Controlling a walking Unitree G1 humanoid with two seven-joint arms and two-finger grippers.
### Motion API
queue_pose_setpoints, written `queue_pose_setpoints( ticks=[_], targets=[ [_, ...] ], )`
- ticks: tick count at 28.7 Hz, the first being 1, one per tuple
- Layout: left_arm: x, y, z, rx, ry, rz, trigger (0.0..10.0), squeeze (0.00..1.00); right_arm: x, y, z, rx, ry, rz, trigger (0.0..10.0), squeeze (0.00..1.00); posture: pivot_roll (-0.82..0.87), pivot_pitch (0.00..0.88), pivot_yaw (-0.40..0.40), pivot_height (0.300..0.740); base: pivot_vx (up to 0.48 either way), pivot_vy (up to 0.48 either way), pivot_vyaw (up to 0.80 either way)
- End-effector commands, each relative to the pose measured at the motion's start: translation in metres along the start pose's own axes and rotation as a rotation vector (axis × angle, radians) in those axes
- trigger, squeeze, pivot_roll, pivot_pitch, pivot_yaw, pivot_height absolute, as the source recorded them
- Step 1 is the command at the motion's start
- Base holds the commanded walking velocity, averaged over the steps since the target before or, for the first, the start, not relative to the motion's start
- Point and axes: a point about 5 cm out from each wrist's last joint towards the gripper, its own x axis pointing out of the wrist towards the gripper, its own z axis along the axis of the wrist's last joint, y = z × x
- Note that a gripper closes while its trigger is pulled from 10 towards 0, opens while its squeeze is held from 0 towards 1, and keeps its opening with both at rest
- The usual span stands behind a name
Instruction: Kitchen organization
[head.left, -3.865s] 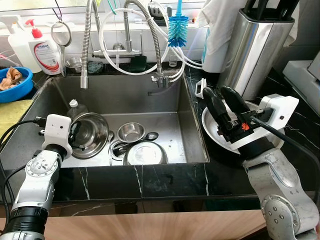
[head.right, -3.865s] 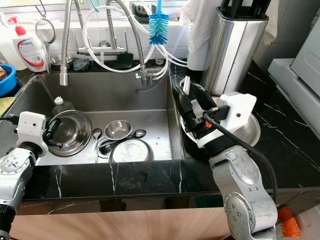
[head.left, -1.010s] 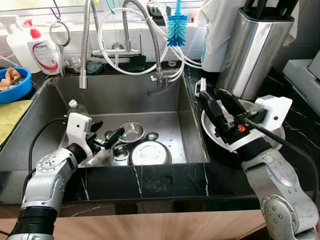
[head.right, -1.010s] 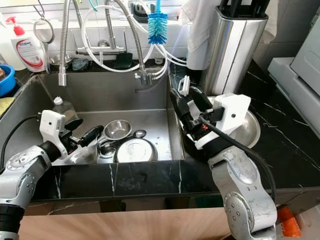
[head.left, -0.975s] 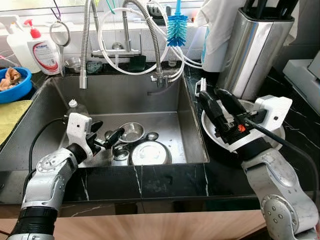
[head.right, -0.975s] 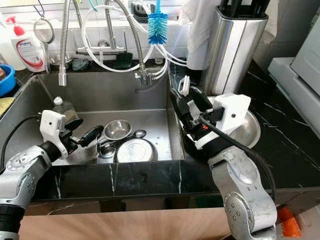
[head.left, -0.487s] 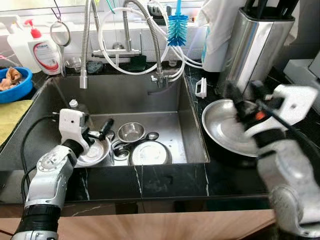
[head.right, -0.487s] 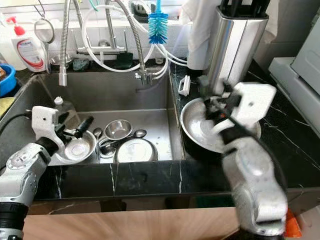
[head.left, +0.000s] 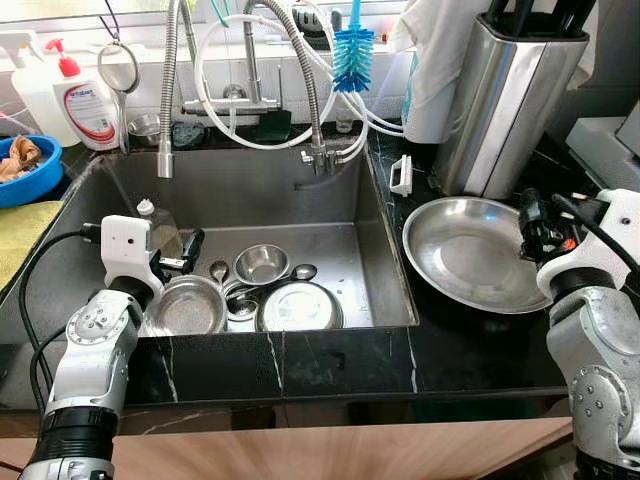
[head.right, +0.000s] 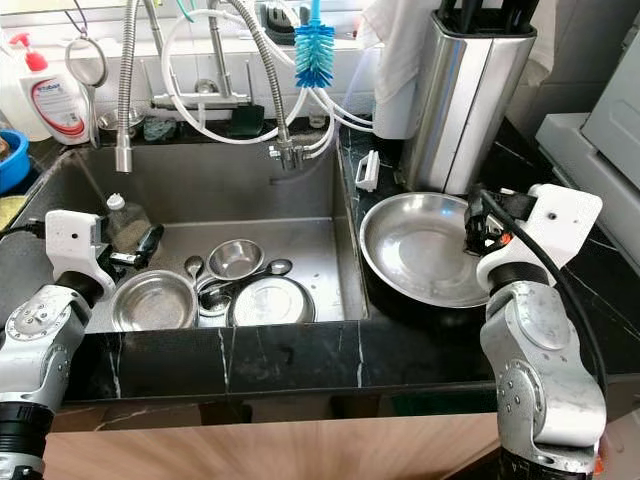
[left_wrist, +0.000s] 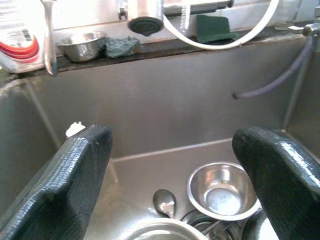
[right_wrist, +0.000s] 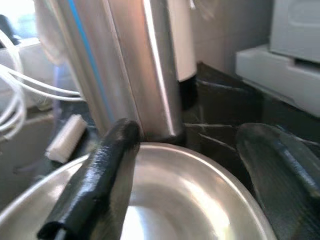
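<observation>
A large steel plate (head.left: 465, 255) lies flat on the black counter right of the sink (head.left: 385, 250). My right gripper (head.left: 530, 228) hovers at the plate's right rim, open, with its fingers (right_wrist: 107, 165) spread over the plate (right_wrist: 175, 200) and nothing between them. In the sink's front left a steel bowl (head.left: 188, 305) rests upright. My left gripper (head.left: 186, 252) is just above and behind the bowl, open and holding nothing (left_wrist: 172, 135). Further right in the sink are a small steel bowl (head.left: 262, 263), a round steel dish (head.left: 295, 306) and a spoon (head.left: 302, 271).
A tall steel canister (head.left: 510, 100) stands behind the plate, with a white brush (head.left: 401, 175) on the counter beside it. Faucet hoses and a blue brush (head.left: 354, 52) hang over the sink. A soap bottle (head.left: 85, 100) and a blue bowl (head.left: 22, 165) are at the back left. A small bottle (head.left: 155, 222) stands in the sink's left.
My right gripper has moved to the right rim of the plate, which now lies bare on the counter. My left gripper has let go of the steel bowl, which rests flat in the sink.
</observation>
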Motion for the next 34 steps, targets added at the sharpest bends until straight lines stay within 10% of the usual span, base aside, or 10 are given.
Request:
queue_pose_setpoints(
  ticks=[1,2,9,20,34],
  targets=[
    [0.000,0.004,0.000,0.011,0.001,0.016,10.0,0.00,-0.002,-0.006,0.005,-0.002,-0.008,-0.019,10.0,1.00,0.00,0.024,0.032,0.740,0.000,0.000,0.00],
    [0.001,0.004,0.000,0.013,0.000,0.016,10.0,0.00,-0.002,-0.011,0.007,-0.022,-0.003,-0.017,10.0,0.00,0.00,0.021,0.031,0.740,0.000,0.000,0.00],
    [0.003,0.001,0.000,0.025,-0.010,0.009,10.0,0.00,-0.002,-0.031,0.007,-0.145,0.070,0.035,10.0,0.00,-0.01,0.018,0.028,0.740,0.000,0.000,0.00],
    [0.003,-0.004,-0.001,0.030,-0.020,-0.010,10.0,0.00,-0.004,-0.033,-0.012,0.102,0.191,0.095,10.0,0.00,-0.01,0.036,0.026,0.740,0.000,0.000,0.00],
    [0.002,-0.007,0.000,0.055,-0.027,-0.028,10.0,0.00,-0.001,-0.039,-0.013,0.107,0.203,0.036,10.0,0.00,-0.01,0.044,0.021,0.740,0.000,0.000,0.00]
  ],
)
